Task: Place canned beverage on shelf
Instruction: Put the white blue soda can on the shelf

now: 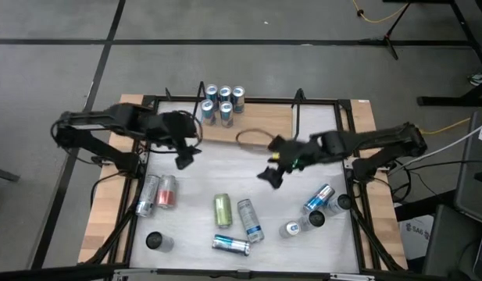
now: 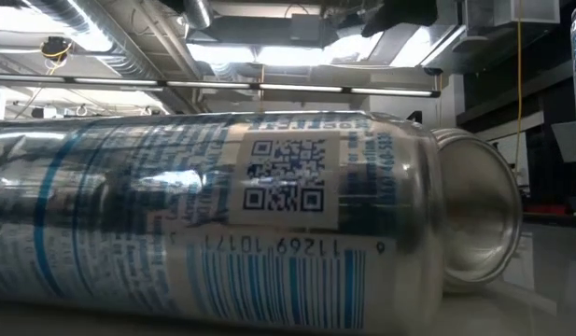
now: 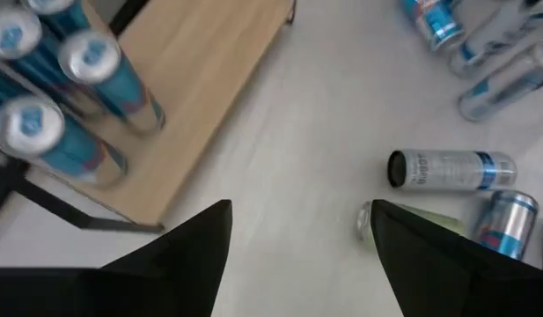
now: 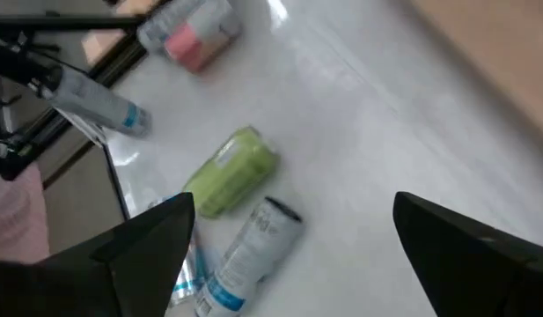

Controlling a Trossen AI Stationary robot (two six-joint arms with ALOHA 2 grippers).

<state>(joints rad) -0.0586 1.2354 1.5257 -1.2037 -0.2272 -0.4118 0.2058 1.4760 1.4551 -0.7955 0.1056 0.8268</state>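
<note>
Both grippers empty, jaws spread, nothing held. Left gripper [image 1: 184, 160] hovers over bare tabletop [image 1: 225, 168] just in front of the shelf's left half; right gripper [image 1: 269, 176] hovers over the middle of the tabletop, right of centre.

Shelf [image 1: 264, 125] sits along the tabletop's far edge, light wooden board with black wire ends. Five blue cans [image 1: 223, 101] already stand upright, bunched at its left end; the right part of the board is bare.

Loose cans lie toward the near edge. Likely next pick, judging by the right wrist view: the green can [image 1: 223, 209] or the silver-blue can [image 1: 250, 219] beside it. Green can lies on its side, long axis running roughly far-to-near edge; which end is the top I cannot tell from above. Silver-blue can is also flat, long axis slightly slanted, near end angled toward the right edge. A red-and-silver pair [image 1: 157, 193] lies near the left edge, more cans near the right edge, one [image 1: 230, 245] flat at the near edge.

To do the step well, I judge: come down over the can's mid-length with the jaws across its width, not along its axis, so it can't roll out. Pick the outer can first, as the two neighbours are close. Stand it upright before setting it on the free board, clear of the standing group.
</note>
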